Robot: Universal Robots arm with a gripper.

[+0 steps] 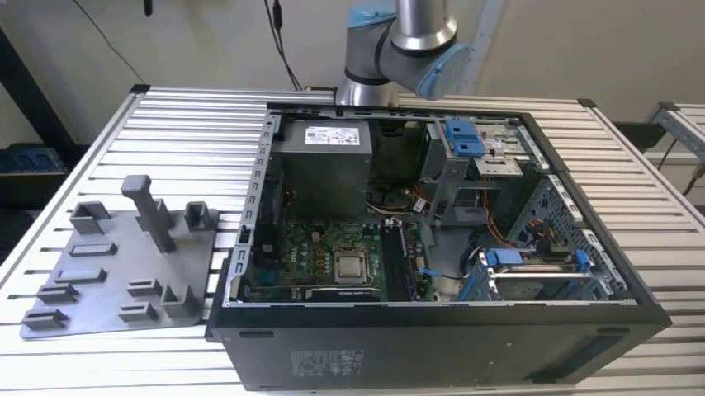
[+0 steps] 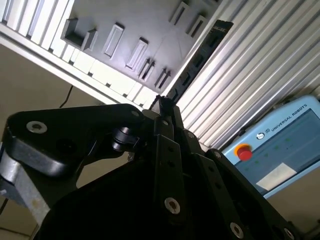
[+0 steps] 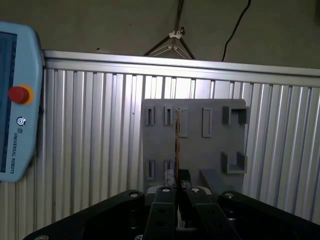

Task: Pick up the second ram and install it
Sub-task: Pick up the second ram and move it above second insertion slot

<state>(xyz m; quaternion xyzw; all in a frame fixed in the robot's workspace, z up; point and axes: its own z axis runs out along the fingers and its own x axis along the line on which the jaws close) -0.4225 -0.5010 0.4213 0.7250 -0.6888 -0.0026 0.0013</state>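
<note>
My gripper (image 3: 176, 189) is shut on the second ram (image 3: 176, 145), which I see edge-on as a thin strip rising from between the fingertips. In the second wrist view the same ram (image 2: 200, 55) is a long dark board with black chips, sticking out past the gripper (image 2: 162, 107). It hangs in the air above the grey holder tray (image 3: 195, 130), clear of its slots. The open computer case (image 1: 441, 223) lies on the table, with the motherboard (image 1: 330, 256) exposed inside.
The grey tray (image 1: 111, 272) with upright posts lies at the exterior view's left of the case on the slatted metal table (image 1: 187, 124). A blue-and-white control tablet with a red button (image 3: 15, 100) rests on the table. The arm (image 1: 402, 41) rises behind the case.
</note>
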